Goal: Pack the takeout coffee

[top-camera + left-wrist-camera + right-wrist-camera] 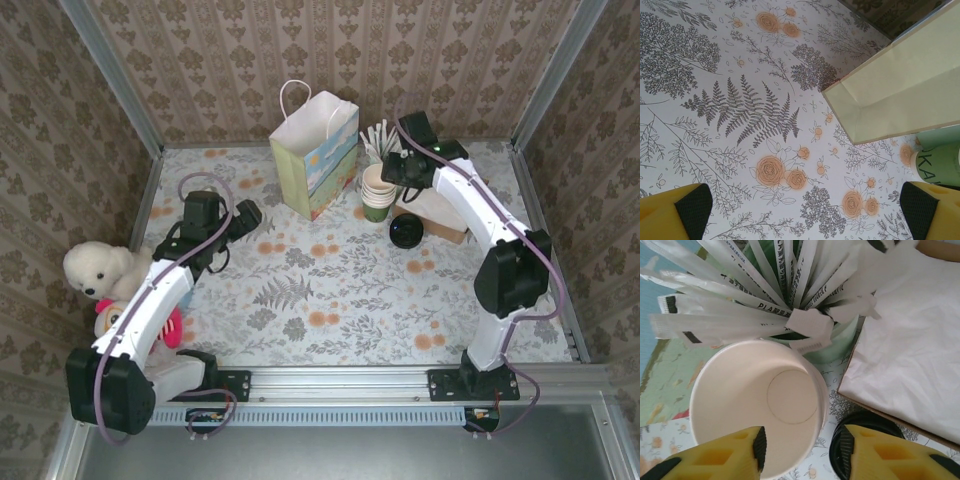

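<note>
- The paper bag stood at upper centre of the overhead view.
- The left gripper gaped wide, holding nothing.
- The right gripper straddled the rim of the lidless cup stack; whether it pinched the rim, I could not tell.
- The black lid sat outside those jaws, lower right in the wrist view.

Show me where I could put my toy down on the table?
The big flowery patch in the middle is bare, between the paper bag and the near rail. The far left corner beside the bag is bare too. It is crowded by the cup stack, straws, black lid and right end effector.
</note>
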{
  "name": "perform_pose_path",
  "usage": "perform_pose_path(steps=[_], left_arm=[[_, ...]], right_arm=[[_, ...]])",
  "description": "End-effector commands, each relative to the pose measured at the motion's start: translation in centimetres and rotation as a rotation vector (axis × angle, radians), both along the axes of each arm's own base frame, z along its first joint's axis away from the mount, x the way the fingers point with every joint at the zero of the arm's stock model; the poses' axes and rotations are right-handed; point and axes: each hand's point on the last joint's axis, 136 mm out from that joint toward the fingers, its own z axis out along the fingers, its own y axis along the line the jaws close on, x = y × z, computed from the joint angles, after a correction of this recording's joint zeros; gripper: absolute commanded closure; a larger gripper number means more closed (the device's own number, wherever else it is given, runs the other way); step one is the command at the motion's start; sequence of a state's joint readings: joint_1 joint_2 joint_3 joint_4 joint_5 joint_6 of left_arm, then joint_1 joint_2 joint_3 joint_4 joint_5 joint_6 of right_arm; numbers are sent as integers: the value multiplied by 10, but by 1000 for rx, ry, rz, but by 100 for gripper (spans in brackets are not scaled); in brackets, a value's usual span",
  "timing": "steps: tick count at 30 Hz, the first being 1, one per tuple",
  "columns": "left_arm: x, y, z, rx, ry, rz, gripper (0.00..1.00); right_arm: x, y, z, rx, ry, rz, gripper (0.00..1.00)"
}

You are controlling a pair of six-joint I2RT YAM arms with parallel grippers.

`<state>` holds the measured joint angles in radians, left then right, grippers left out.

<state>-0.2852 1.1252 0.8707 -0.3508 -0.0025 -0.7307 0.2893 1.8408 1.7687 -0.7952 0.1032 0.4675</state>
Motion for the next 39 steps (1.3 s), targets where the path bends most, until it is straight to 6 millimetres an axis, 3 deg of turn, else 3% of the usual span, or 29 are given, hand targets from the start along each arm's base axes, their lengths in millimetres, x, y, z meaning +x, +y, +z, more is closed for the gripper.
perform_pose_path(steps=[1, 18, 32, 39], left_arm=[[3, 3, -4, -8, 18, 16, 0], [13, 11, -26, -19, 83, 19, 0], [21, 6, -20, -22, 85, -27, 0], [21, 4, -19, -22, 98, -45, 0]], right_arm=[[1, -6, -6, -63, 35, -17, 61], [9, -2, -24, -99, 75, -11, 83], [4, 1, -4, -111, 53, 29, 100], [2, -1, 16, -117, 13, 32, 100]])
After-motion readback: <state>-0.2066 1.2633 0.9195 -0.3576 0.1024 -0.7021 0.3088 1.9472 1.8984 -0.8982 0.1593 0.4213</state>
